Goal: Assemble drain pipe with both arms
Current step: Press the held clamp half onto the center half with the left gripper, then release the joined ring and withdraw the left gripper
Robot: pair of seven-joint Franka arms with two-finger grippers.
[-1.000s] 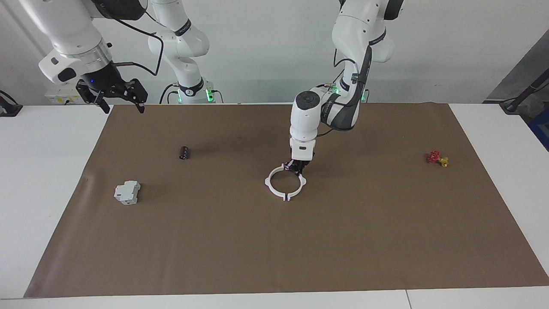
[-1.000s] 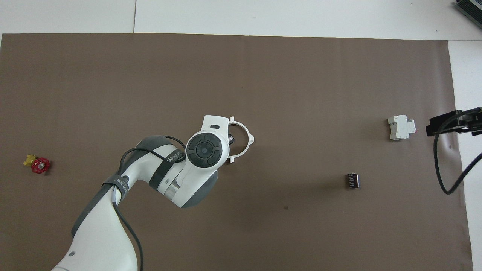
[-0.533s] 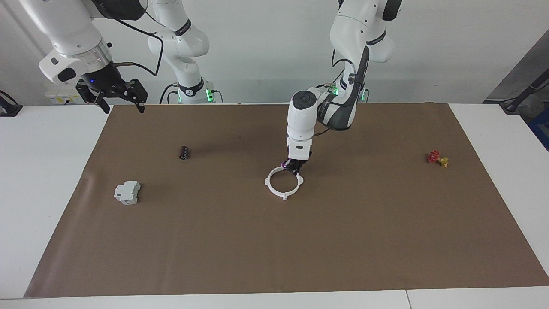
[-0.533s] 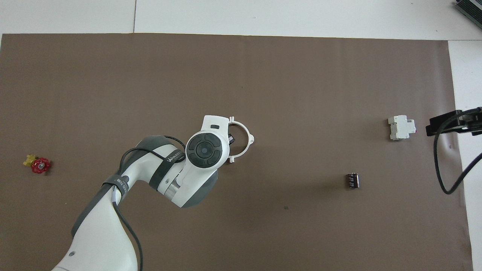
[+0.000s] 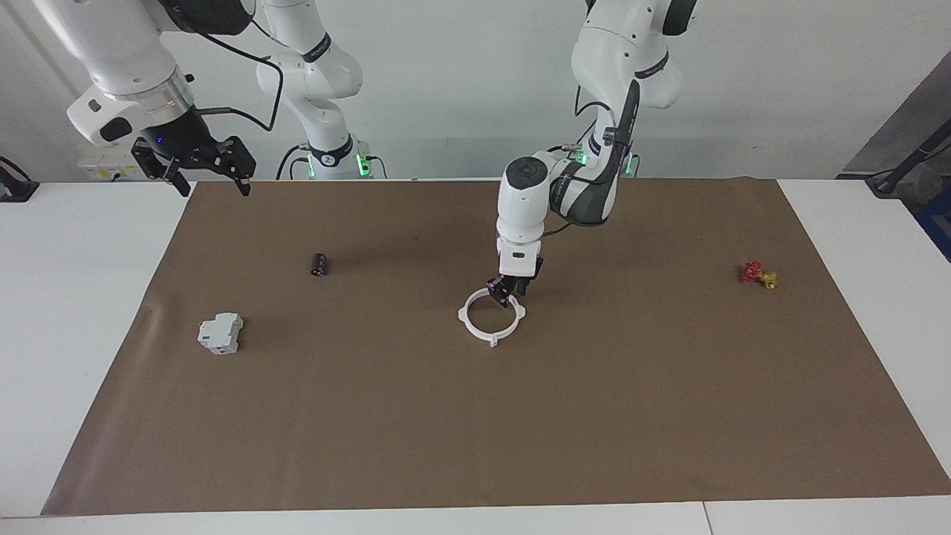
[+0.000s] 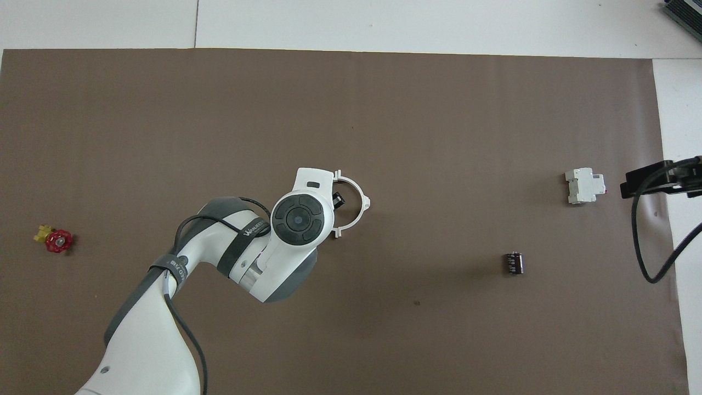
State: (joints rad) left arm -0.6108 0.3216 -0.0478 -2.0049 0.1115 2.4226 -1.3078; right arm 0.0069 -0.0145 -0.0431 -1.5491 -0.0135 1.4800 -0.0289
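Ring [image 5: 492, 317] lies flat on the brown mat [image 5: 475, 416], about mid-table, with both halves meeting so that it reads as one closed loop with four tabs. In the overhead view only its arc toward the right arm's end shows [image 6: 356, 204]; the rest is under the left arm's wrist.

Left gripper [image 5: 508, 292] points straight down over the ring's edge nearest the robots. Fingers are parted, one inside the loop and one at or outside the band, and the tips look clear of the plastic. Judged as released: the ring rests on the mat, not in a grip.

Right gripper [image 5: 199, 169] hangs high over the mat's side edge at the right arm's end, fingers spread, empty, waiting. It is well apart from the ring.

Key relation: the ring sits directly below the left gripper, extending away from the robots from that point. The left arm is much the nearer arm. A round loop has no long axis; the seam tabs lie on the line running nearer-to-farther from the robots.

Judgement: the halves appear joined, so the likely next move is a straight lift away. Risk: a fingertip catching the band and reopening the seam.

Also on the mat: grey block [image 5: 221, 333], small dark cylinder [image 5: 319, 264], red-and-yellow valve [image 5: 757, 274].
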